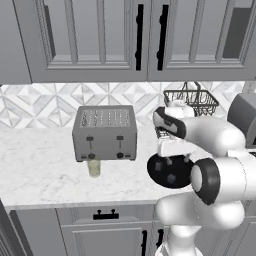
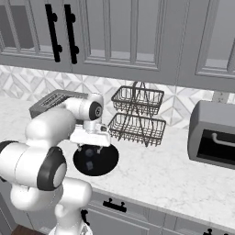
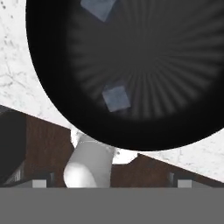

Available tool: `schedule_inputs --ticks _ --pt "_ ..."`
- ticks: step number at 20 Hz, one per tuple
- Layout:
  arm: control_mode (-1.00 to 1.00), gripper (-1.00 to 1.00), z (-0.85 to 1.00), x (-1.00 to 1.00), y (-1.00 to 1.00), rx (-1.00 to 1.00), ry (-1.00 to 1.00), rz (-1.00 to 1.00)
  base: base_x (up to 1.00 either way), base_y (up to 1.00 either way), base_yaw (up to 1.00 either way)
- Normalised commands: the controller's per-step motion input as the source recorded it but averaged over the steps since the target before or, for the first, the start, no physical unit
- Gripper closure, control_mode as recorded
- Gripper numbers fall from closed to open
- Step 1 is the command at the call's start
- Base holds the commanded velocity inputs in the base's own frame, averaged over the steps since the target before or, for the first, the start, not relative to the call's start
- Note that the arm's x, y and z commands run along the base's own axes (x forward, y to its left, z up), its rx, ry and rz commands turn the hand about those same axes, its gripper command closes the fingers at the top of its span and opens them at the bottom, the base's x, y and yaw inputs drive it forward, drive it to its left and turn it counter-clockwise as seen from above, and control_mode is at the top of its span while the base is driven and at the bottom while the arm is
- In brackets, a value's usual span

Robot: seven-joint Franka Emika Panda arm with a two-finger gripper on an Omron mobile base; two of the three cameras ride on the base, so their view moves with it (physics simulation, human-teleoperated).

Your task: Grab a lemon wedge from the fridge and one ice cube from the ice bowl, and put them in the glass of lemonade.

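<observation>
A: Start big. Where are we working?

B: On the pale marbled stone counter, under the panelled grey wall cabinets. The grey box-shaped toaster sits at the back, and the small clear tumbler of pale yellow-green lemonade stands just in front of it, touching or nearly so.

A: And the ice?

B: The round black ribbed bowl rests near the counter's front edge, well to the right of the tumbler. The white arm's hand hangs directly over it. In the hand view two pale blue-grey ice cubes lie inside: one near the front wall, another toward the left side.

A: The pincer?

B: The two-finger gripper is released, jaws spread wide, nothing between them.

A: So how to take a cube well?

B: I'd judge the front cube the better pick: it lies nearer the gripper. Turn the wrist so the fingers meet flat faces, not corners, drop straight down, and close gently; ice probably slips. Lift clear of the rim before swinging toward the tumbler.

A: The lemon wedge?

B: I can't see it, nor the fridge.
</observation>
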Motion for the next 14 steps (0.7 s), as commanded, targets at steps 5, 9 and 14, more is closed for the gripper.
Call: schedule_inputs --ticks 5,9,14 --pt "-1.0 -1.0 -0.64 0.11 0.02 0.04 -0.19 0.21 0.0 0.0 0.0" --pt "-1.0 -1.0 -0.25 0.0 0.04 0.07 -0.19 0.19 0.0 0.0 0.0" --pt "-1.0 -1.0 -0.27 0.0 0.04 0.06 -0.06 0.17 0.0 0.0 0.0"
